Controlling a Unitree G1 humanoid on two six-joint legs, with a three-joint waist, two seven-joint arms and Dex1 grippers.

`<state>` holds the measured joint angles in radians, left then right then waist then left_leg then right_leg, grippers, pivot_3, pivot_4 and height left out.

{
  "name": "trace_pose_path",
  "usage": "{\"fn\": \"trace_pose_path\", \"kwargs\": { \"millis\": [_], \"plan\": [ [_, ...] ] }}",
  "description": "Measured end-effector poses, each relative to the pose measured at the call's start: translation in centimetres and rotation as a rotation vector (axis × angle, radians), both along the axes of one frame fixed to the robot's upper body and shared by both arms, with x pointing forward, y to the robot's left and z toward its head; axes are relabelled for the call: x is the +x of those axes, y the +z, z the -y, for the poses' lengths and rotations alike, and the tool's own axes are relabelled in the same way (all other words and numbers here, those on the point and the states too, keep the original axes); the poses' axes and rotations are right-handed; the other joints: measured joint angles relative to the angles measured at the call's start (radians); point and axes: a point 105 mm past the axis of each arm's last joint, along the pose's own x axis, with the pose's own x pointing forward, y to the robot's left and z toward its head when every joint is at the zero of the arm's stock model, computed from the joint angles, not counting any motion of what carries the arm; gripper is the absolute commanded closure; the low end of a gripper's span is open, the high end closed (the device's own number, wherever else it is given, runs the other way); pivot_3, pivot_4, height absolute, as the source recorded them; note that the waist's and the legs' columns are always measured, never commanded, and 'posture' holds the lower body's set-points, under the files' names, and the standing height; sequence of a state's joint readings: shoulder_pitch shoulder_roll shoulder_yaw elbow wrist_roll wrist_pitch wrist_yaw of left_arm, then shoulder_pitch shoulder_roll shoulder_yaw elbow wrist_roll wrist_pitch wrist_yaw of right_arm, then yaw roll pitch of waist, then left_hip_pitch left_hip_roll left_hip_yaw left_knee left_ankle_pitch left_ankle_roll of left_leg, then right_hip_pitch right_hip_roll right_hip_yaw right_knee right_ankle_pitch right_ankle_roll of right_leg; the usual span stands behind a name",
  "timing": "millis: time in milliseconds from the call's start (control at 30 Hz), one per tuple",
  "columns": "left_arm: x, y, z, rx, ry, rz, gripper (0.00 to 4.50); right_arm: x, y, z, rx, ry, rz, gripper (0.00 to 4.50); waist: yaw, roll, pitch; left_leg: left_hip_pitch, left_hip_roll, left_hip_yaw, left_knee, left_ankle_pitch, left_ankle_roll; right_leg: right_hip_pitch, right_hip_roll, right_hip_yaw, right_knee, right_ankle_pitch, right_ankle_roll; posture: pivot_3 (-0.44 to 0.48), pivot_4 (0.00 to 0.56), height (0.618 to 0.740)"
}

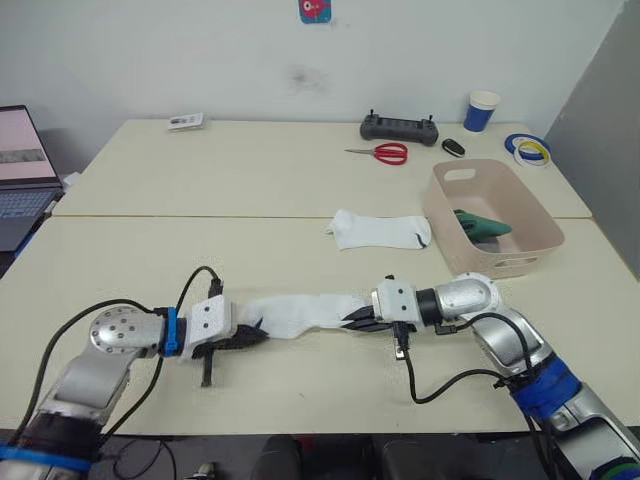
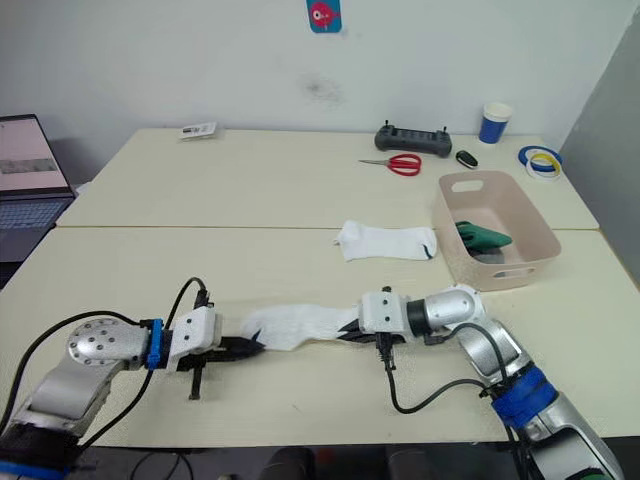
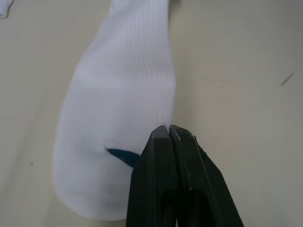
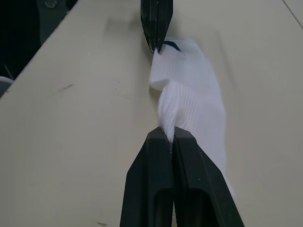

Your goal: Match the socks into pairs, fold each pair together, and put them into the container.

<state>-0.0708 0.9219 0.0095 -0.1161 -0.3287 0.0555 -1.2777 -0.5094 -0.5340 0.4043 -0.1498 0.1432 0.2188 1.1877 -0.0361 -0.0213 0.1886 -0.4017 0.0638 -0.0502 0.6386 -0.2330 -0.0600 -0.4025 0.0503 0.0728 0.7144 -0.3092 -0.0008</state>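
Observation:
A white sock [image 1: 300,313] with a small dark mark lies stretched along the front of the table between my two grippers. My left gripper [image 1: 258,333] is shut on its toe end [image 3: 113,142]. My right gripper [image 1: 348,322] is shut on the other end, with fabric bunched between its fingers [image 4: 156,161]. A second white sock [image 1: 380,231] lies flat further back, just left of the container [image 1: 540,225]. The pale pink tub holds a dark green sock [image 1: 482,224].
Red scissors [image 1: 380,153], a black controller [image 1: 399,128], a small black object [image 1: 453,147], a blue paper cup [image 1: 481,110] and tape rolls [image 1: 530,149] sit at the back right. A laptop [image 1: 20,170] stands at the far left. A card [image 1: 186,122] lies near the back edge.

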Motion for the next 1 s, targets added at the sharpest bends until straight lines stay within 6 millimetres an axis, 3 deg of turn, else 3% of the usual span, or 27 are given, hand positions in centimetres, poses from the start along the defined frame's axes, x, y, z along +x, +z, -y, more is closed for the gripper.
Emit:
{"fn": "trace_pose_path", "kwargs": {
  "millis": [300,400,500,600,733,833,1000],
  "plan": [
    [-5.1,4.4,-0.5,-0.029,-0.022,-0.296,4.5,-3.8,3.2,1.2,0.012,0.079,-0.299,4.48,-0.005,0.0,0.001,0.0,0.0,0.001,-0.002,0.0,0.0,-0.001,-0.001,0.0,-0.001,-0.001,-0.001,0.0,0.15,0.74],
    [-6.9,4.7,-0.2,-0.029,-0.044,-0.435,4.5,-5.2,3.6,1.1,0.015,0.103,-0.461,4.48,-0.01,0.0,0.001,0.002,0.0,0.001,-0.004,0.0,0.0,-0.001,-0.001,0.0,-0.001,-0.001,-0.001,0.0,0.15,0.74],
    [-7.0,4.3,-0.4,-0.026,-0.022,-0.479,4.5,-5.4,3.2,1.0,0.011,0.08,-0.53,4.48,-0.011,0.0,0.001,0.002,0.0,0.001,-0.005,0.0,0.0,-0.002,-0.001,0.0,-0.001,-0.001,-0.002,0.0,0.15,0.74],
    [-5.9,2.9,-1.2,0.036,0.003,-0.436,4.5,-4.8,1.9,0.9,-0.001,0.042,-0.539,4.48,-0.011,0.001,0.001,0.002,-0.001,0.001,-0.006,0.0,0.0,-0.002,-0.001,0.0,-0.001,-0.002,-0.003,0.0,0.15,0.74],
    [-1.8,0.9,-1.7,0.081,0.04,-0.273,4.5,-3.0,-0.2,0.7,0.003,-0.041,-0.519,4.48,-0.008,0.0,0.001,0.001,-0.002,0.002,-0.006,0.0,0.0,-0.002,0.001,0.0,-0.002,-0.001,-0.002,0.0,0.15,0.74],
    [1.0,0.4,-1.5,0.133,0.032,-0.172,4.5,-1.3,-0.8,1.0,0.002,-0.101,-0.484,4.48,-0.008,-0.001,0.001,0.0,-0.003,0.003,-0.006,0.0,0.0,-0.003,0.001,0.001,-0.002,-0.001,-0.002,0.0,0.15,0.74],
    [3.9,0.1,-0.3,0.173,-0.006,-0.07,4.5,1.1,-1.1,1.3,-0.008,-0.168,-0.406,4.48,-0.008,-0.001,0.001,0.0,-0.002,0.003,-0.007,0.0,0.0,-0.003,0.002,0.0,-0.002,-0.001,-0.002,0.0,0.15,0.74]
  ]
}}
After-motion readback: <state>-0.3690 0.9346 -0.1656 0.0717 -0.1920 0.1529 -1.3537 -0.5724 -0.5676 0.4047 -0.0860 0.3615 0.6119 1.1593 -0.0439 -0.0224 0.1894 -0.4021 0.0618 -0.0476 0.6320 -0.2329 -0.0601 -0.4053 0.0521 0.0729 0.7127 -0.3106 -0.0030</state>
